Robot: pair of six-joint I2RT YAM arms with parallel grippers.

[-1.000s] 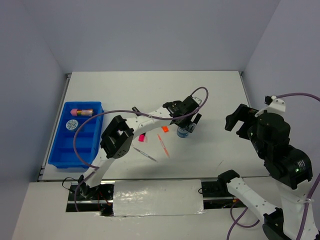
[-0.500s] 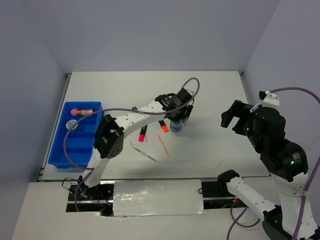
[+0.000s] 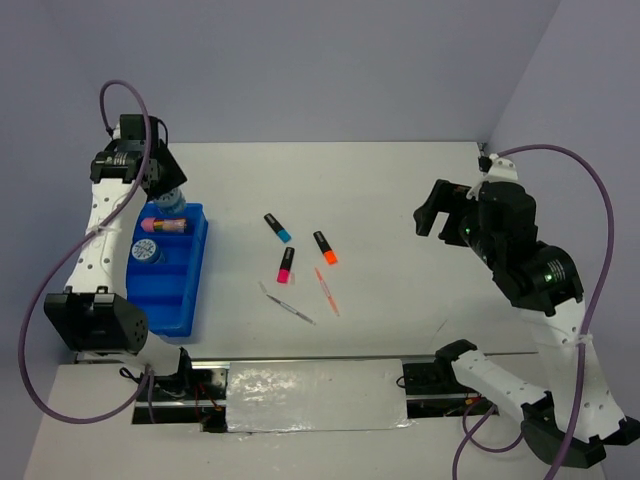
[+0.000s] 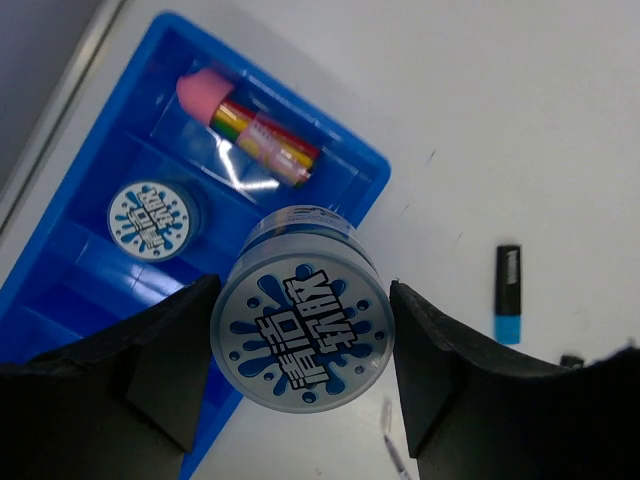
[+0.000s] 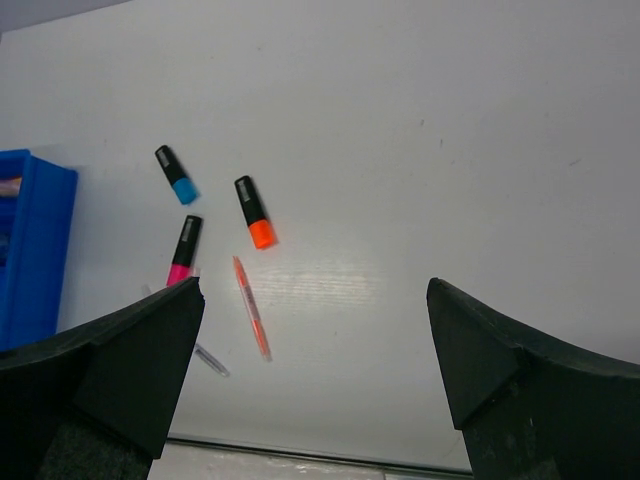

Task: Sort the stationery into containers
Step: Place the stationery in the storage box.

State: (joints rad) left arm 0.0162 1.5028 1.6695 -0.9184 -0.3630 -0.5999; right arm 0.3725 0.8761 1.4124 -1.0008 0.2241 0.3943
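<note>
Gripping a round blue-white patterned roll [image 4: 299, 335], likely light, rigid and slick-sided, across its curved wall with the left end effector [image 4: 300, 345] above the bright blue divided plastic tray [image 4: 85, 275], far left; right end effector [image 5: 315, 335] spread wide, empty.

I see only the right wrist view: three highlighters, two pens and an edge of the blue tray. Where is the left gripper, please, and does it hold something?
Observer: The left gripper holds a blue-white patterned roll above the far part of the blue tray.
Operator: Is anything inside the tray?
Observer: Yes, a second roll lies in the second compartment from the far end.
Operator: And the farthest compartment?
Observer: A pink cylinder lies there.
</note>
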